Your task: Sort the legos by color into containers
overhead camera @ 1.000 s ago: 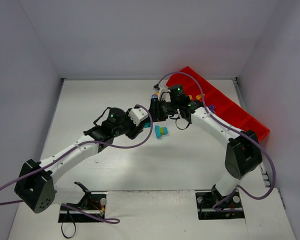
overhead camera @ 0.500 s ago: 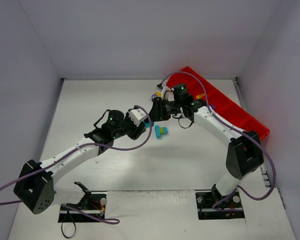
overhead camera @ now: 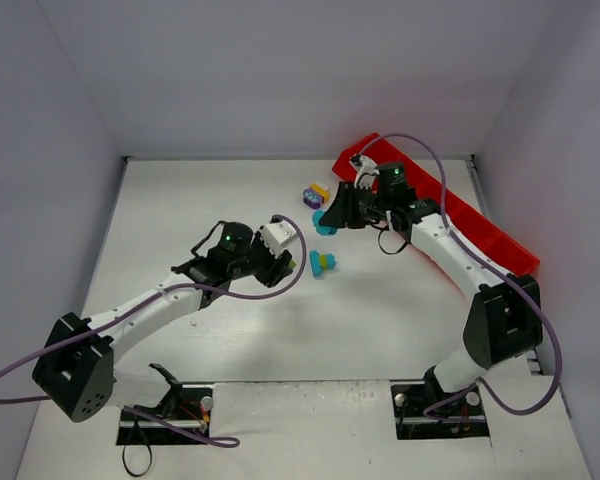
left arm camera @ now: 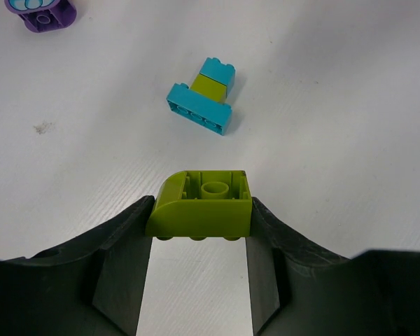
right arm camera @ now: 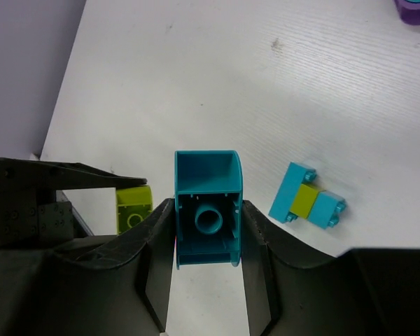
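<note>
Two grips over the counter's (overhead camera: 230, 190) middle: left fingers (left arm camera: 129, 238) pinch a lime-green rounded plastic brick (left arm camera: 199, 206), right fingers (right arm camera: 154, 241) a cyan plastic brick (right arm camera: 208, 210); best release each low inside its own compartment of the long red plastic tray (overhead camera: 495, 238) along the far-right edge.

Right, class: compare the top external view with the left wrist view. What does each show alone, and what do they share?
Only the top view: the red tray, a yellow brick, and the right gripper holding a cyan brick. Only the left wrist view: the hollow underside of the lime brick clamped in the left gripper. Both: the cyan-and-lime cluster and a purple brick.
</note>
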